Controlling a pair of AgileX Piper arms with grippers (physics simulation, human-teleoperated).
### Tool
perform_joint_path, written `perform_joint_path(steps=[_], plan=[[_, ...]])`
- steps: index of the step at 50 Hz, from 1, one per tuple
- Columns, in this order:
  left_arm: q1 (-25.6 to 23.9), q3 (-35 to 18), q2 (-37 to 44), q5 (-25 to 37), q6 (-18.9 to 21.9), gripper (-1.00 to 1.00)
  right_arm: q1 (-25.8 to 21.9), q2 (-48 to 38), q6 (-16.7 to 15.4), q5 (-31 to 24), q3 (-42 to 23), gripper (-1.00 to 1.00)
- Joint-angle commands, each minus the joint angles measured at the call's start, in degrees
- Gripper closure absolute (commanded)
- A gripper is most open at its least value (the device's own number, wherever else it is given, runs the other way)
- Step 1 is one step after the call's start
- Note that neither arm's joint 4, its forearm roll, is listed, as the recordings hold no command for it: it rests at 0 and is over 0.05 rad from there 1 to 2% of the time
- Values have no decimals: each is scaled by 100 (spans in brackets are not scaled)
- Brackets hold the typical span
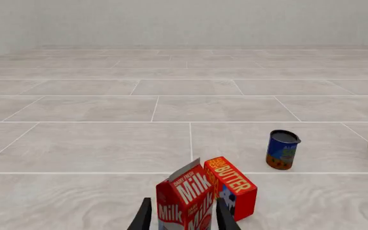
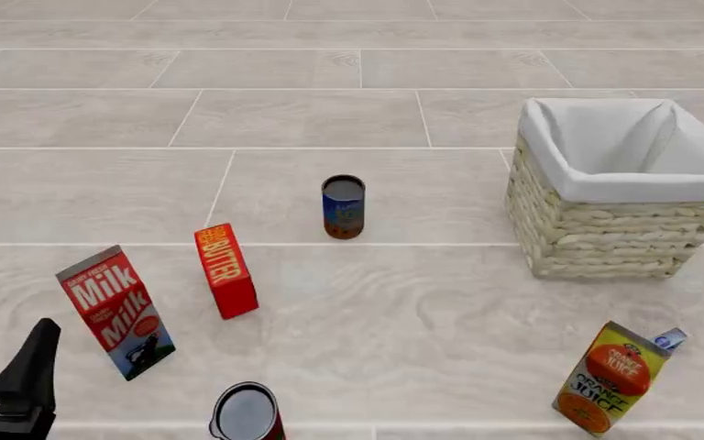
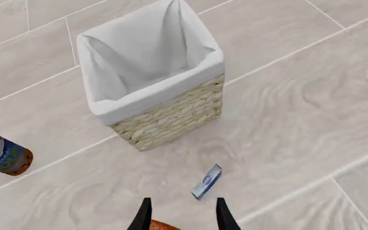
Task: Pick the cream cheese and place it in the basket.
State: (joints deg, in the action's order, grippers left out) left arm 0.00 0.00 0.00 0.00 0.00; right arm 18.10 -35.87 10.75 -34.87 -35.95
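Status: approach step, nothing grasped. The cream cheese (image 3: 206, 181) lies on the tiled floor near the basket (image 3: 171, 117), on its near side and apart from it, standing on a thin edge. In the front view only a corner of it (image 2: 670, 340) shows behind the orange juice carton (image 2: 609, 378), near right.

Your right gripper (image 3: 182, 213) hovers above the box with jaws parted wide and empty between the tips. Your left gripper (image 1: 182, 218) is at the near left, jaws likewise spread, with the milk carton (image 1: 187, 199) showing beyond them; whether it touches the carton you cannot tell from these views.

Next move, in my judgement: lower the right gripper over the box, straddling its thin faces, keeping clear of the juice carton. The narrow edge may tip when touched.
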Motion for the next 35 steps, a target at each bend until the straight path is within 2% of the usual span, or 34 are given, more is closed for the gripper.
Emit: perform_joint_path(steps=[1,2,5,6,7,8,15,17,23,35], plan=[[0,0,0,0,0,-100,672,-821,-376,230,259,-100],[0,0,0,0,0,-100,721,-871,-300,293,324,-100],[0,0,0,0,0,-100,826,-1032,-345,543,514,-100],[0,0,0,0,0,-100,798,-1084,-218,646,605,-100],[0,0,0,0,0,-100,791,-1112,-274,707,641,-100],[0,0,0,0,0,-100,799,-1201,-172,830,727,-100],[0,0,0,0,0,-100,791,-1513,-88,1214,1000,-100],[0,0,0,0,0,-100,814,-1573,-184,1289,985,-100],[0,0,0,0,0,-100,894,-1974,-161,1558,1072,-100],[0,0,0,0,0,-100,1133,-2729,-342,2164,1000,-100]])
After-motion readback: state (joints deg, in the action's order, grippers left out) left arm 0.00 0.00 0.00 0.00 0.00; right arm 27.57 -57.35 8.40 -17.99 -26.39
